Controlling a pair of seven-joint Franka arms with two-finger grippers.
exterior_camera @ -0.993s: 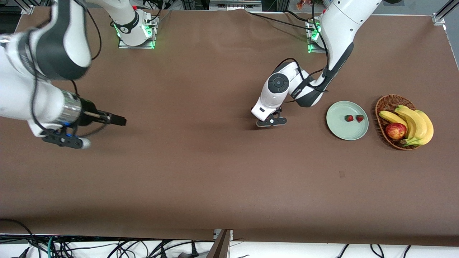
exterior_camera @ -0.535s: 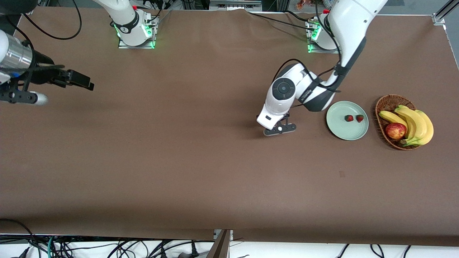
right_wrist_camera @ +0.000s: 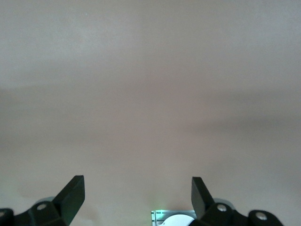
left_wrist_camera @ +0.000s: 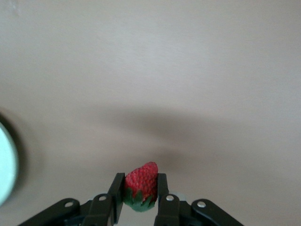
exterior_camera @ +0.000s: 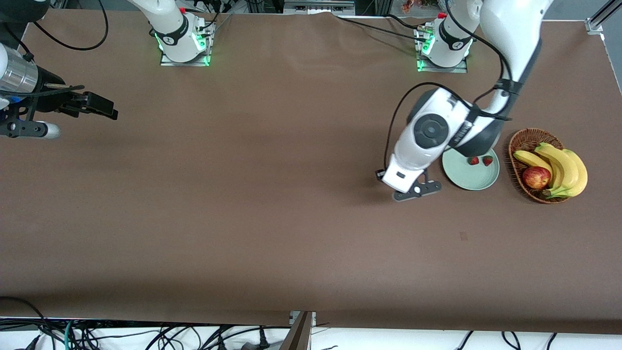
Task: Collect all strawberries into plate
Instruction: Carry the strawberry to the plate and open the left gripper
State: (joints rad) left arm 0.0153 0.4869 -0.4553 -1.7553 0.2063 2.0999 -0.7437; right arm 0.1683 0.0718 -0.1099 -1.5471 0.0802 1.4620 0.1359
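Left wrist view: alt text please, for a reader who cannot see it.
The left gripper is shut on a red strawberry, green cap toward the camera, above bare brown table. A sliver of the mint-green plate shows at the frame's edge.

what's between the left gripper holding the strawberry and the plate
Nothing: in the front view only bare brown table separates the left gripper, shut on a strawberry, from the plate rim.
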